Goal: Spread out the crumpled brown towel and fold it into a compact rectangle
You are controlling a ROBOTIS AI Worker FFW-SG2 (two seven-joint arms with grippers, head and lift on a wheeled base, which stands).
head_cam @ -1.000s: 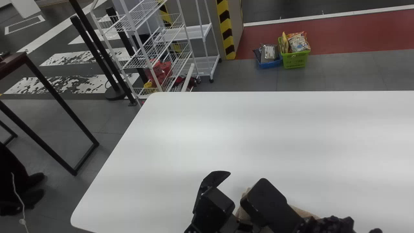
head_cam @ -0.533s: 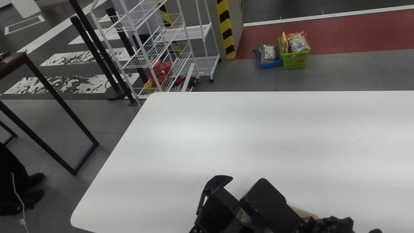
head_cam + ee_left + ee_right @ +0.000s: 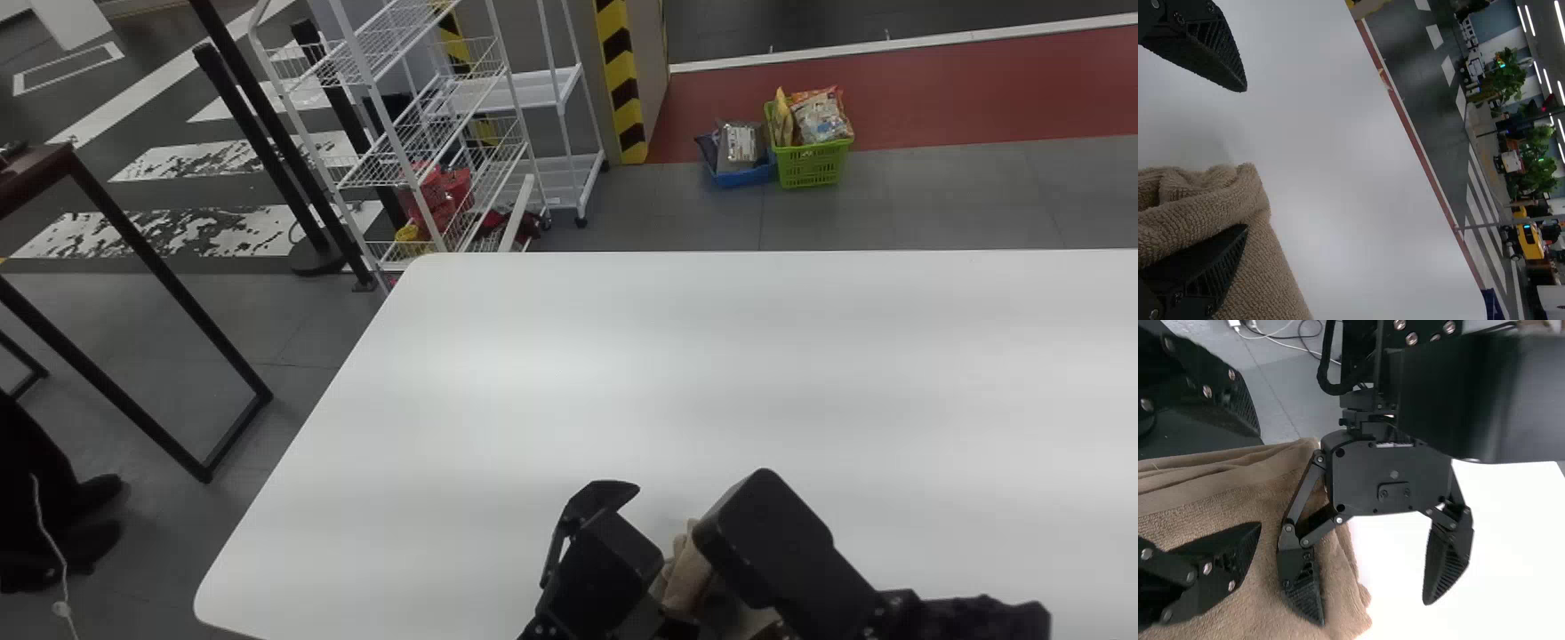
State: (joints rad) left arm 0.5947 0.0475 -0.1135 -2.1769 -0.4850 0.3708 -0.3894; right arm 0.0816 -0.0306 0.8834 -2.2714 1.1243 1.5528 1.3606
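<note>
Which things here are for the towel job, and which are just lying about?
Job: brown towel, left gripper, right gripper, white table.

Lying about: green basket and blue basket on the floor, white racks.

An indoor robotics lab or test hall is indicated. Under ceiling strip lights, a street-like layout is formed by white road markings, trees and a yellow vehicle; wire shelving is also noted.

Brown towel, bunched, over white table
</note>
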